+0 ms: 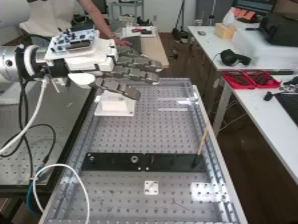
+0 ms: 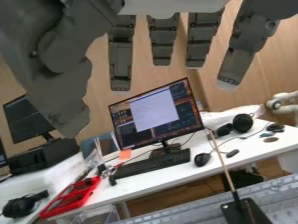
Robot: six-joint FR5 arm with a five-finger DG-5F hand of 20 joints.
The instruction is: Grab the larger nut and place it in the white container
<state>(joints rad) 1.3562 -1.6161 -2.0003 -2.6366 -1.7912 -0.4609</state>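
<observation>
Hand (image 1: 138, 75), fingers straight and apparently empty, hangs by the white container (image 1: 115, 106); larger nut still lies on the black bar, yet to be grasped.

Grey perforated rectangular bench (image 1: 120, 137): metal, semi-glossy, bright glare patches; surface broken by rows of holes. Long flat black bar (image 1: 169, 162): smooth, mostly matt. Small round silver-grey bearing (image 1: 134, 159): metal, slight shine. Boxy white container (image 1: 115, 106): looks like plastic, smooth, matt. Dark grey jointed hand (image 1: 138, 75): hard casings, satin to matt. Thin tan stick (image 1: 202, 141): wood, dull. Light-brown wall panels (image 2: 286, 65): wood-grained, smooth, low sheen. Shallow red trays (image 1: 226, 75): plastic-looking.
</observation>
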